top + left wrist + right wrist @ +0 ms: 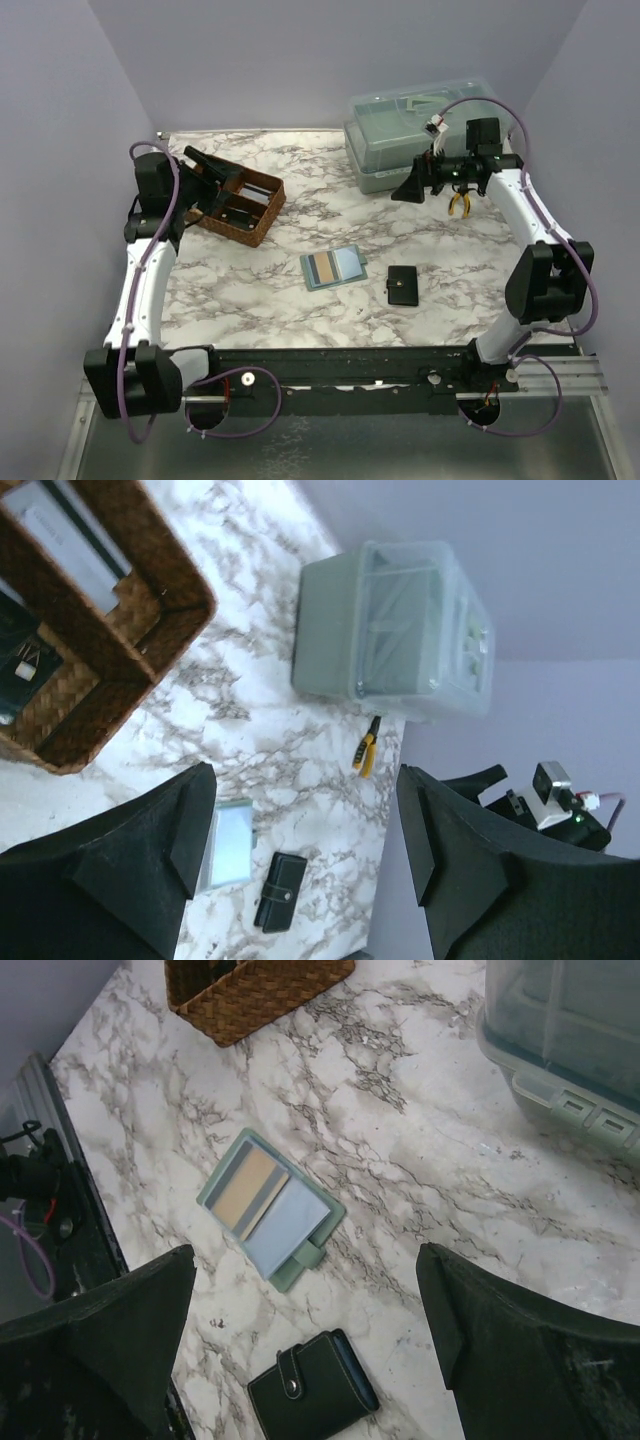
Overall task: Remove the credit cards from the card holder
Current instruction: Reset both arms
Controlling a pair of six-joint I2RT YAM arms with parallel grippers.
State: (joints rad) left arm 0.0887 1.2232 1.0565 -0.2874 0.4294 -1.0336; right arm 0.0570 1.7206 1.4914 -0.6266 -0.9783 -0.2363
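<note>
The sage-green card holder [333,267] lies open and flat in the middle of the marble table, with a tan-brown card [322,267] and a pale blue card [346,263] lying on its two halves. It also shows in the right wrist view [271,1209], tab toward the black wallet. The left wrist view shows only its pale blue half [230,843]. My left gripper [210,168] is open and empty, raised over the wicker basket at the far left. My right gripper [415,185] is open and empty, raised at the far right, well away from the card holder.
A closed black snap wallet [402,285] lies right of the card holder. A brown wicker basket [240,206] stands at far left. A clear lidded bin stands at the back right. Yellow-handled pliers [460,204] lie in front of it.
</note>
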